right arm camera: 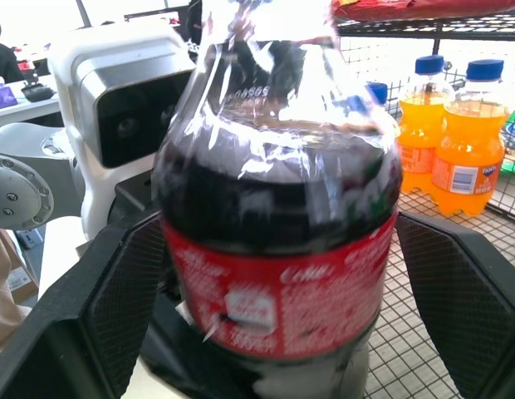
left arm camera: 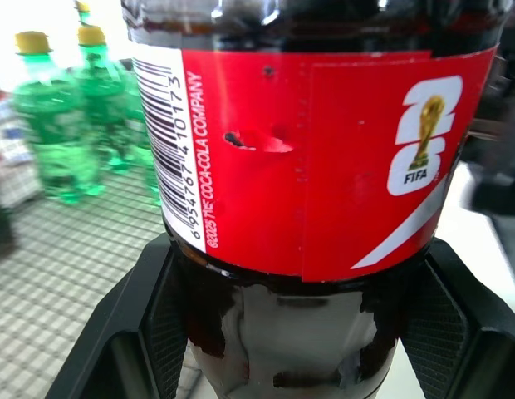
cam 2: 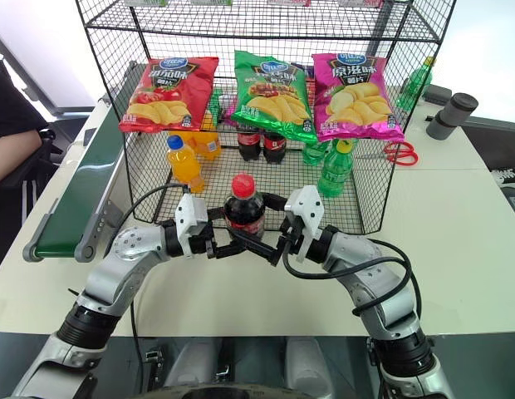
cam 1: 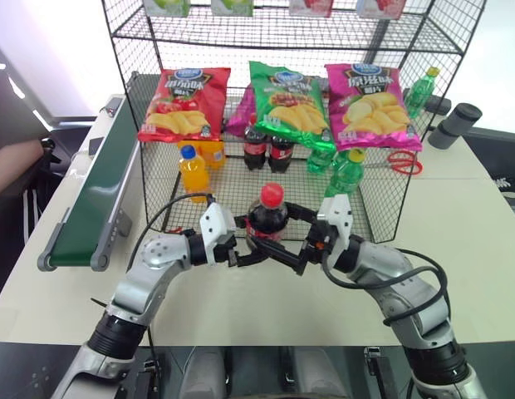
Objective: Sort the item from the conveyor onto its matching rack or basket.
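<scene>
Cola bottle [cam 1: 269, 218] stands upright between my two hands, just before the wire rack [cam 1: 149, 125]. Left fingers [left arm camera: 170, 307] clamp its lower body; right fingers [right arm camera: 129, 291] stand wide apart around it, not gripping.

Mock shop: snack rack [cam 1: 291, 33], conveyor [cam 1: 95, 187].

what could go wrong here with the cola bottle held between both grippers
1. The cola bottle is pinched low on its body by the left gripper, so it could tip during a handover.
2. The right gripper has its fingers wide on either side of the bottle with gaps showing; if the left lets go before these close, the bottle may drop.
3. Orange soda bottles and green bottles stand close together on the rack floor; placing the cola could knock one over.
</scene>
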Tool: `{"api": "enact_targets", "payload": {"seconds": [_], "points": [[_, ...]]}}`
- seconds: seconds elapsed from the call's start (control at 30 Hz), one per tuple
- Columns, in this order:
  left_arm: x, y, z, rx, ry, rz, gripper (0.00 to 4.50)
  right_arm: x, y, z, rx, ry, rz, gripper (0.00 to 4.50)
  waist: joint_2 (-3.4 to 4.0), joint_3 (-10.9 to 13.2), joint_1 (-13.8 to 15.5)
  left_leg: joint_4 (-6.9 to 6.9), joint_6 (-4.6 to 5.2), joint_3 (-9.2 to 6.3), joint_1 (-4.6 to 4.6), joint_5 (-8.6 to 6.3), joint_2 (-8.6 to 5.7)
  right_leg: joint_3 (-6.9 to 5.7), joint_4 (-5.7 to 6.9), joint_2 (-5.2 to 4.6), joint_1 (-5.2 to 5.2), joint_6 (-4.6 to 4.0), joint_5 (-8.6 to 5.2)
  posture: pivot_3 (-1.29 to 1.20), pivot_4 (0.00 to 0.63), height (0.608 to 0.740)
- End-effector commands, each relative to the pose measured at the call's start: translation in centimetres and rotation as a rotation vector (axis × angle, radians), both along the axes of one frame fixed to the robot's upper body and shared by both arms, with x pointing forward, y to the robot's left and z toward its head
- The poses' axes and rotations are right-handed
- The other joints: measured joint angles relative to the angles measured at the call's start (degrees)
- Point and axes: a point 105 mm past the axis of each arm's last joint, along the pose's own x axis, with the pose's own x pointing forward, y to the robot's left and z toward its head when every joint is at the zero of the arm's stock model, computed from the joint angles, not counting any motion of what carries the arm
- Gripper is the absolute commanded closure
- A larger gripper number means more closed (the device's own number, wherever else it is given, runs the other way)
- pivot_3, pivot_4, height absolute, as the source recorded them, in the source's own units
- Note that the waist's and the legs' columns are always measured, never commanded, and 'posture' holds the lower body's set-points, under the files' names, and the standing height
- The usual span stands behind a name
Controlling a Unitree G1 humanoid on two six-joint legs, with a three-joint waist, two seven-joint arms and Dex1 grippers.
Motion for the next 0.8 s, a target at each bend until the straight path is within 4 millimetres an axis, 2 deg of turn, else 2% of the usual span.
{"api": "enact_targets", "payload": {"seconds": [0.03,0.2,0.3,0.37,0.4,0.43,0.6,0.73,0.8], "points": [[-0.3,-0.6,1.7,-0.025,-0.079,-0.043,1.63,-0.8,0.2,1.4,0.034,-0.045,0.020,0.00,0.00,0.00,0.06,0.01,0.00,0.00,0.00,0.00,0.00,0.00,0.00,0.01,0.01,0.00,0.00,0.00,0.150,0.740],[-0.2,-0.7,1.6,-0.014,-0.087,-0.046,1.63,-0.8,0.1,1.4,0.036,-0.039,0.024,1.51,0.00,0.00,0.08,0.03,0.00,0.00,0.00,0.00,0.00,-0.02,0.00,0.05,0.02,0.01,0.00,0.00,0.150,0.740],[-0.4,-0.6,1.5,-0.017,-0.059,-0.058,1.63,-0.6,0.0,1.4,0.031,-0.045,0.018,1.51,0.00,0.00,0.06,0.03,0.00,-0.01,0.01,0.00,0.00,-0.02,0.00,0.06,0.02,0.01,0.00,0.00,0.150,0.740],[-0.1,-0.3,1.2,-0.006,-0.049,-0.040,0.60,-0.3,0.0,1.5,0.028,-0.054,0.008,1.51,0.00,0.00,0.06,0.03,0.00,-0.01,0.01,0.00,0.00,-0.02,0.00,0.07,0.02,0.01,0.00,0.00,0.150,0.740],[0.1,0.1,0.9,0.008,-0.055,-0.011,0.24,0.0,-0.1,1.5,0.027,-0.064,-0.006,1.51,0.00,0.00,0.07,0.03,0.00,-0.01,0.01,0.00,0.01,-0.02,0.00,0.07,0.02,0.01,0.00,0.00,0.150,0.740],[0.4,0.5,0.5,0.020,-0.055,0.016,0.11,0.4,-0.2,1.6,0.026,-0.073,-0.023,1.51,0.00,0.00,0.04,0.03,0.00,-0.01,0.01,0.00,0.00,-0.02,0.00,0.07,0.03,0.01,0.00,0.00,0.150,0.740],[0.8,3.7,-0.9,0.031,-0.022,0.163,0.11,2.6,-1.5,1.6,0.032,-0.104,-0.149,1.51,0.00,0.00,-0.09,0.03,0.00,0.00,0.06,0.00,0.04,0.03,0.04,0.11,0.02,0.01,0.00,0.00,0.150,0.740],[0.8,7.6,-1.8,-0.020,0.027,0.380,0.11,5.6,-2.9,0.1,0.014,-0.104,-0.315,1.51,0.00,0.00,-0.25,0.02,0.00,0.01,0.06,0.00,0.05,0.03,0.04,0.08,0.02,0.01,0.00,0.00,0.150,0.740],[0.6,8.6,-1.8,-0.046,0.020,0.458,0.11,7.1,-3.1,-0.6,0.015,-0.113,-0.385,1.51,0.00,0.00,-0.15,0.02,0.00,0.03,0.09,0.00,0.04,0.09,0.06,0.01,0.03,0.01,0.00,0.00,0.150,0.740]]}}
